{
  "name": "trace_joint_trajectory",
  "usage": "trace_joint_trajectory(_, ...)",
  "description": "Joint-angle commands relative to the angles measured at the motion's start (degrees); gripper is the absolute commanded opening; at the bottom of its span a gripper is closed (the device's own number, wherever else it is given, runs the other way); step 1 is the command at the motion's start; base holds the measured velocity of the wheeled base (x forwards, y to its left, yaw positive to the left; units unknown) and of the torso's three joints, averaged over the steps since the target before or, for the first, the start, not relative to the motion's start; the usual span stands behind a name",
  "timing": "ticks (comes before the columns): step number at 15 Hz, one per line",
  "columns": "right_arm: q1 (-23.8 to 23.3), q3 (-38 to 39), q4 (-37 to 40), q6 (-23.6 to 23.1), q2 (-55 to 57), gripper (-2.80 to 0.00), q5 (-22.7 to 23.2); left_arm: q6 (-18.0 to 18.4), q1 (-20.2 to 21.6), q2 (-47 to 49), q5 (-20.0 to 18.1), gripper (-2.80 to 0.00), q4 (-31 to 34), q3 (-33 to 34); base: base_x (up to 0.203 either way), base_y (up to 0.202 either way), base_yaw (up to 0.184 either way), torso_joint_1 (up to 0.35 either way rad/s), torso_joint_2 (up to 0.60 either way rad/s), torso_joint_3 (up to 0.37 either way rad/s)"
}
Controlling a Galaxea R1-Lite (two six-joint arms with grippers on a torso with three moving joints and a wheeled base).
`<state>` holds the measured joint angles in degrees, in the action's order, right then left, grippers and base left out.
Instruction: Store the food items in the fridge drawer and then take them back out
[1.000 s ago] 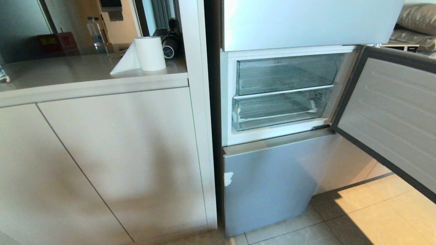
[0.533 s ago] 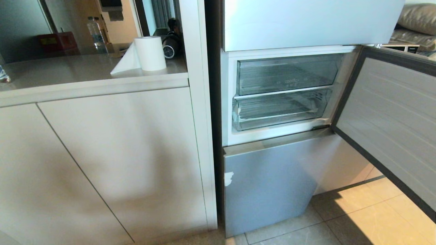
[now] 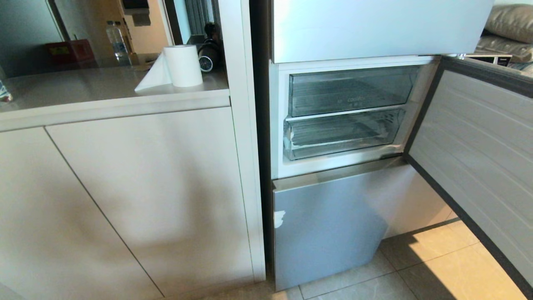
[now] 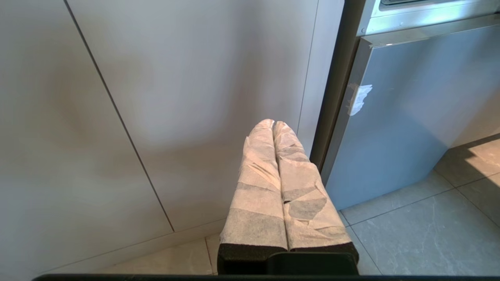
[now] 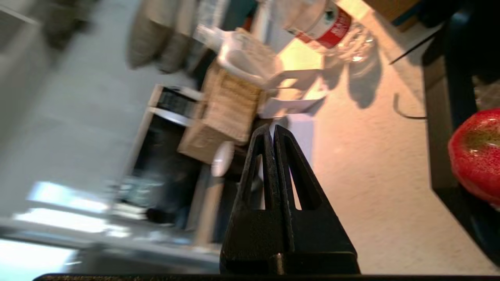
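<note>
Overhead, the clenched right tool (image 5: 273, 130) hovers near a red fruit (image 5: 476, 156); left tool (image 4: 273, 125) clenched.

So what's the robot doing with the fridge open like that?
Nothing is being held right now. The fridge door stands open, and the clear drawer inside looks empty and pushed in. The right end effector is shut and empty, off to the side near a red fruit. The left end effector is shut too, parked low by the cabinet.

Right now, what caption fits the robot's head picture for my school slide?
Open fridge door shows two empty clear drawers, the upper bin and the fridge drawer.
</note>
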<state>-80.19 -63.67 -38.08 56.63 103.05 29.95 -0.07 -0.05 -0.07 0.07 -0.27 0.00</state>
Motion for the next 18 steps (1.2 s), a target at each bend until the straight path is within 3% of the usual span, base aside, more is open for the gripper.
trace_joint_trajectory(1, 6.02, 3.16, -0.32, -4.06, -1.13, -2.8, -4.83, -0.01, -0.04, -0.01, 0.01, -2.8, 0.0, 0.09, 0.0, 0.0, 0.0, 0.0, 0.0, 0.0)
trace_joint_trajectory(7, 24.98, 14.52, -0.41, -13.11, -7.95, -2.8, -6.14, -0.01, 0.04, -0.01, 0.01, -2.8, -0.03, 0.09, 0.0, 0.0, 0.0, 0.0, 0.0, 0.0)
trace_joint_trajectory(12, 41.48, 22.85, -0.39, -13.93, -17.77, -2.8, -6.24, -0.01, -0.04, -0.01, 0.01, -2.8, -0.08, 0.09, 0.0, 0.0, 0.0, 0.0, 0.0, 0.0)
trace_joint_trajectory(15, 57.12, 26.28, -0.22, -13.8, -22.41, -2.8, -8.27, -0.01, 0.05, -0.01, -0.04, -2.8, 0.0, 0.09, 0.0, 0.0, 0.0, 0.0, 0.0, 0.0)
trace_joint_trajectory(18, 75.67, 26.88, -0.23, -13.82, -23.8, -2.8, -17.84, -0.01, 0.04, -0.01, 0.01, -2.8, 0.0, 0.09, 0.0, 0.0, 0.0, 0.0, 0.0, 0.0)
